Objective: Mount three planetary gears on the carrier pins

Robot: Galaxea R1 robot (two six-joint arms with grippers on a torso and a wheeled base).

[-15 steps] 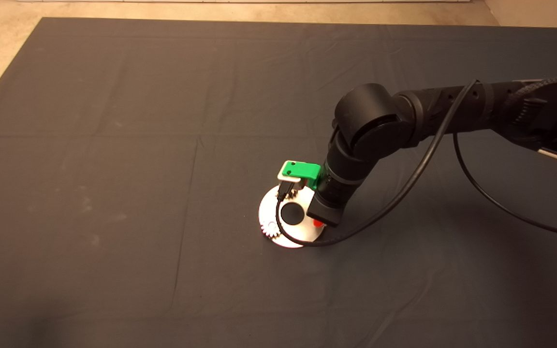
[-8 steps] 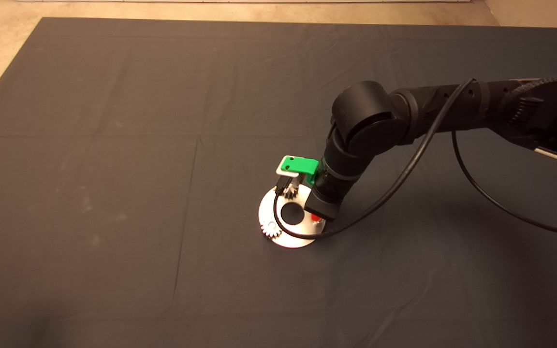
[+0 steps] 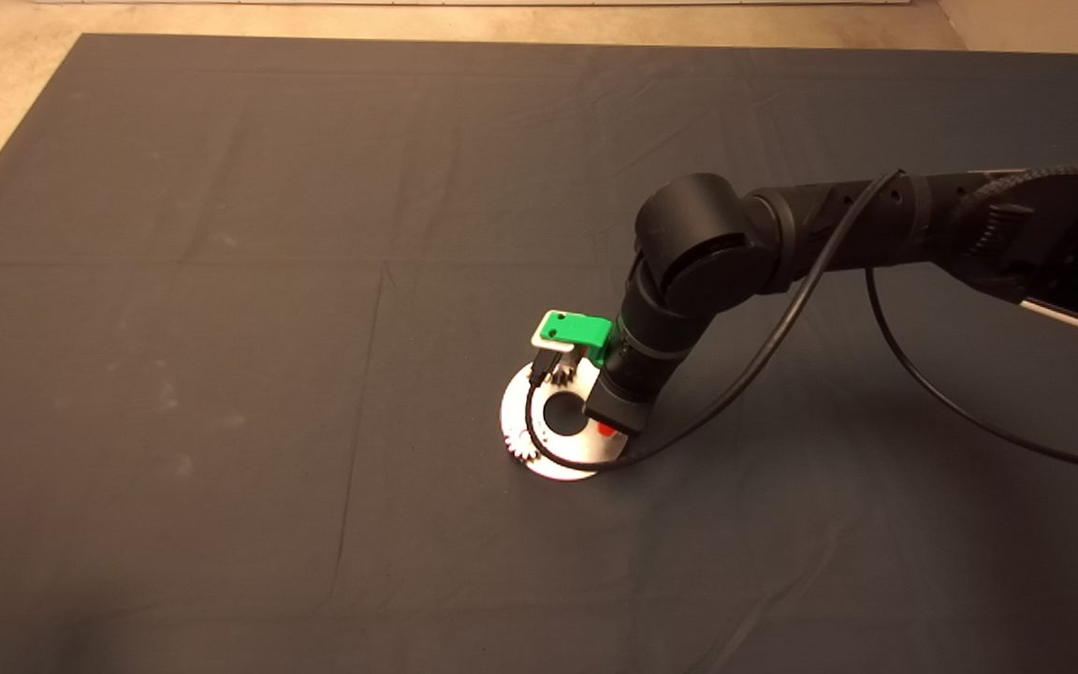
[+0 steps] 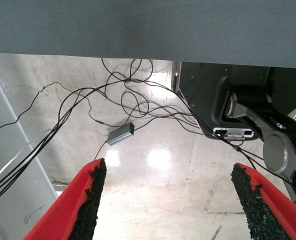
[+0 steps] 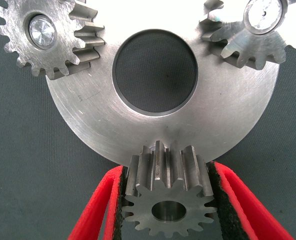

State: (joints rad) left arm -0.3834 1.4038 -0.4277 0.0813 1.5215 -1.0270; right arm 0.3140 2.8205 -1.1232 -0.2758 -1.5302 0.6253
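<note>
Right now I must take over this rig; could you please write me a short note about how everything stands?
Right claw: shut on the third gear, at the edge of the silver disc in the middle of the mat.
Left claw: open, parked off the mat's lower left edge, looking at floor and cables.
Done: two gears sit on their pins.
Left: seat the held gear on the last pin, which is hidden from view, then release.

The disc is lying on the mat, near its middle. Two gears are sitting on pins on it. A third gear is sitting between the right gripper's fingers, at the disc's edge.
</note>
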